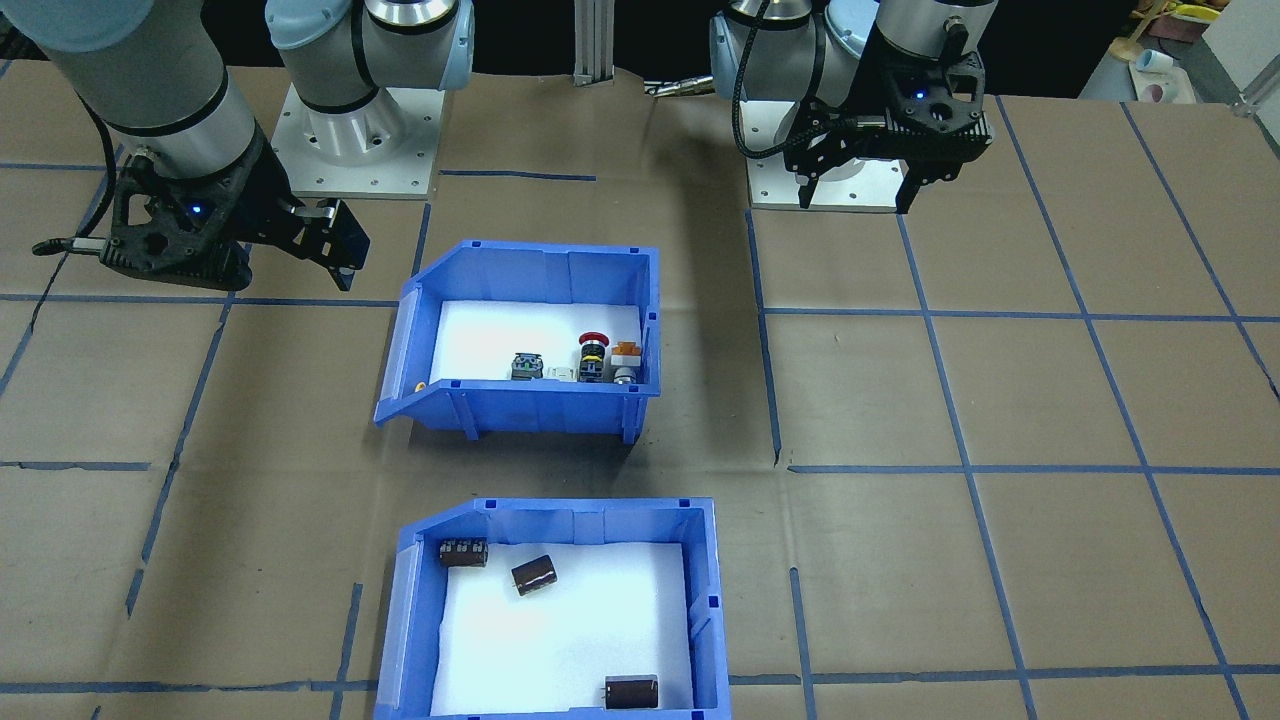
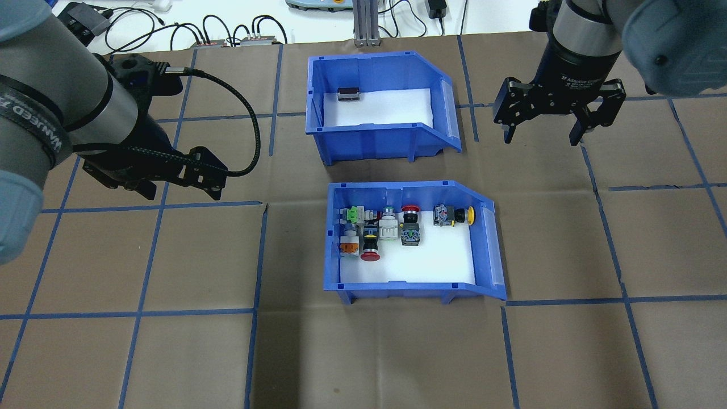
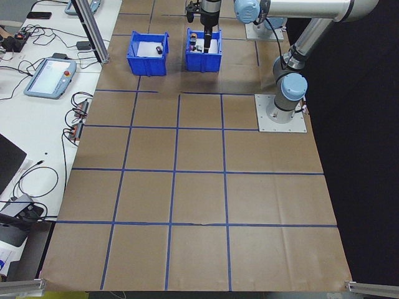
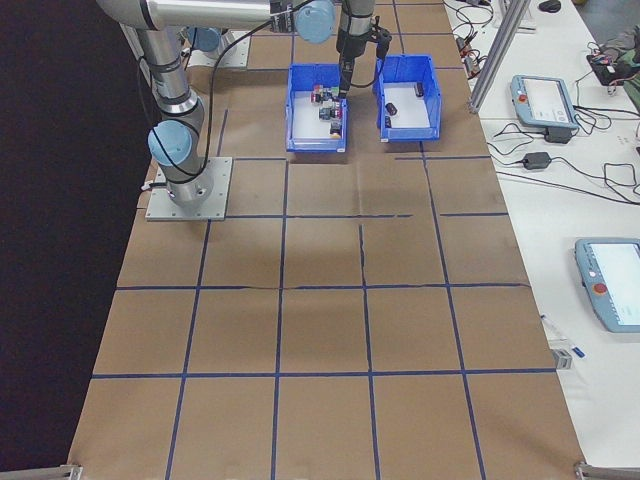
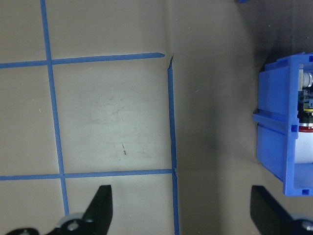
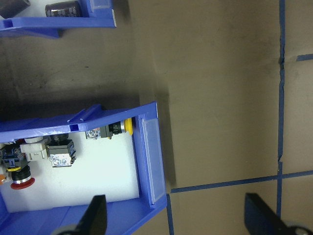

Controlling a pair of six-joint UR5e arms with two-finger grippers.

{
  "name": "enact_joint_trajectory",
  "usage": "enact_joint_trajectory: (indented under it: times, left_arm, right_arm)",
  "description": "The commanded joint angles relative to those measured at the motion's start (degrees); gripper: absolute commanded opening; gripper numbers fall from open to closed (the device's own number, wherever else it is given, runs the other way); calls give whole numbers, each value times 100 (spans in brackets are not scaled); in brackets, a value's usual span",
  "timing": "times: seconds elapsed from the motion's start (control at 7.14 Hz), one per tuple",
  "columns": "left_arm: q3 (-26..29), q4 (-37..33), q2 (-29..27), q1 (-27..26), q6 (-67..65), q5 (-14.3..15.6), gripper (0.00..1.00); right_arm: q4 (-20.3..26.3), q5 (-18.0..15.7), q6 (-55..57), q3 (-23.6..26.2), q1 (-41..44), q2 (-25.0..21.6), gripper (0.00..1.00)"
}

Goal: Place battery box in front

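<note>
Left gripper (image 2: 213, 179) hanging over bare table (image 2: 170, 352) on the left, fingers spread, holding nothing. At centre, two blue bins in line: battery box (image 2: 375, 116) far from the robot, with dark cylinders (image 1: 533, 575) on its white liner, and switch bin (image 2: 412, 244) nearer the robot. Right gripper (image 2: 542, 136) on the right, beside the battery box, fingers spread, empty.

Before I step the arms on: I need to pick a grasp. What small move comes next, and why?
Probably move the right gripper over the battery box rim. Both grippers, including the left gripper, hang open and empty, and the right one is nearer its sloped end.
</note>
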Motion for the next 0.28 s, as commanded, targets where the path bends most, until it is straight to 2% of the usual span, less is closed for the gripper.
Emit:
enact_joint_trajectory:
  times: [0.0, 0.14]
  left_arm:
    - [0, -19, 7, 0, -1, 0, 99]
    - [0, -19, 7, 0, -1, 0, 99]
  right_arm:
    - [-6, 0, 0, 1, 0, 9, 100]
    - [-6, 0, 0, 1, 0, 9, 100]
